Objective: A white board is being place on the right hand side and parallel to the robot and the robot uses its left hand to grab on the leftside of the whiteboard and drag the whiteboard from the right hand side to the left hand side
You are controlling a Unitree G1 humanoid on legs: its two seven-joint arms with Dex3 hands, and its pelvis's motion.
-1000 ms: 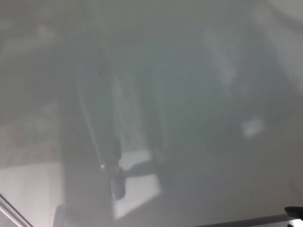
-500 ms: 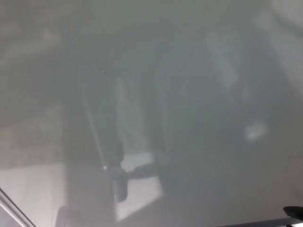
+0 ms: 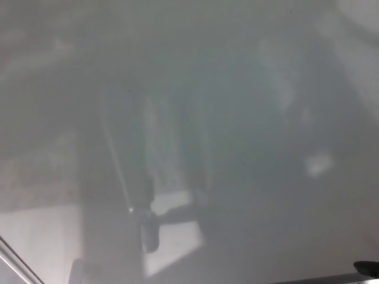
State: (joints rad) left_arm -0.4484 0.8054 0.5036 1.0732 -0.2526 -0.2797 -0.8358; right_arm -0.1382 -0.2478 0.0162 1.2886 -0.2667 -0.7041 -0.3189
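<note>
In the head view, nearly the whole frame is filled by the glossy pale grey-white surface of the flat whiteboard (image 3: 237,89), seen from very close. Its metal edge strip (image 3: 15,263) is seen as a thin light diagonal line crossing the lower left corner of the frame, and another stretch of dark edge runs along the bottom right of the frame. The board thus spreads from the lower left corner up and across to the right side of the picture.

On the sheen of the board, dim and blurred reflections are shown. A darker vertical shape is reflected left of centre, reaching from the middle of the frame down toward the bottom. Beside its lower end, brighter pale patches are seen in the lower left and lower centre of the frame. A small bright spot (image 3: 318,165) is reflected right of centre. What these reflections belong to cannot be told.

At the far lower right edge of the frame, a small black object (image 3: 368,268) is visible, lying just at the dark bottom edge of the board. It is too small and too cut off by the frame for it to be told whether it is part of the robot.

Neither the left hand nor the right hand is seen plainly anywhere in the picture, so whether the fingers are spread, pressed together, or closed on the board cannot be told.
</note>
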